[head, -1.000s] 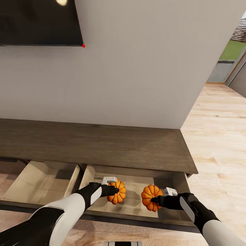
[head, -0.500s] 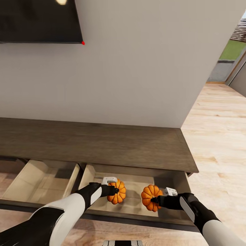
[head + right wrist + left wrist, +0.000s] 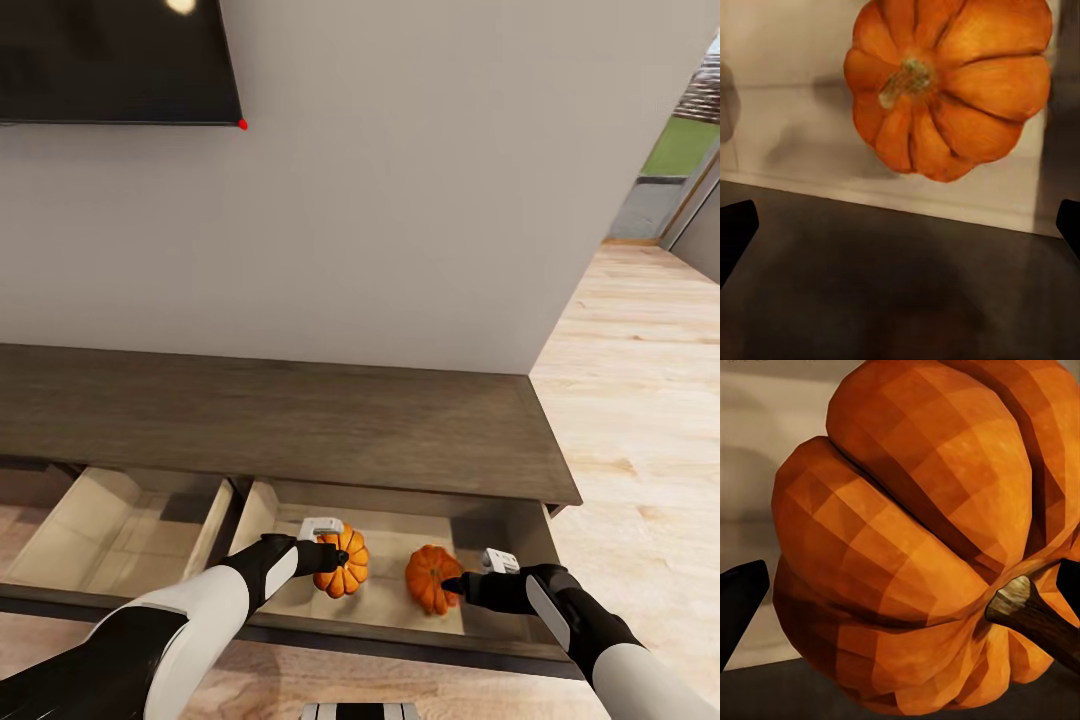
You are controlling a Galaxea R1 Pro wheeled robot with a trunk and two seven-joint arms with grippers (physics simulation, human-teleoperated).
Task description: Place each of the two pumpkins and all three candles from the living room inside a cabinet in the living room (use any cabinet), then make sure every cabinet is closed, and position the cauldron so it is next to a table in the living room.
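Pumpkins, two, orange, deeply ribbed, faceted in the render. Your left gripper (image 3: 340, 556) holds the left pumpkin (image 3: 345, 561) over the open right drawer (image 3: 395, 590) of the cabinet (image 3: 300, 425); your left wrist view puts that pumpkin (image 3: 922, 532) tight between the dark fingertips (image 3: 739, 600), woody brown stem (image 3: 1031, 615) toward one side, upper lobes cut off by the frame. The right pumpkin (image 3: 430, 578) lies in the same drawer, just beside your right gripper (image 3: 455, 586); your right wrist view shows the fingertips (image 3: 735, 229) spread wide with that pumpkin (image 3: 949, 86) apart from them, stem end facing the camera, against the pale drawer floor.

Cabinet: long, low, dark brown wood with visible grain, flat top, pale beige drawer interiors. The left drawer (image 3: 110, 530) also stands open, its near corner hidden behind your left arm.

Surroundings: plain grey wall (image 3: 420, 200); black TV (image 3: 110, 60), cropped at the upper left; light plank floor (image 3: 640, 420) on the right.
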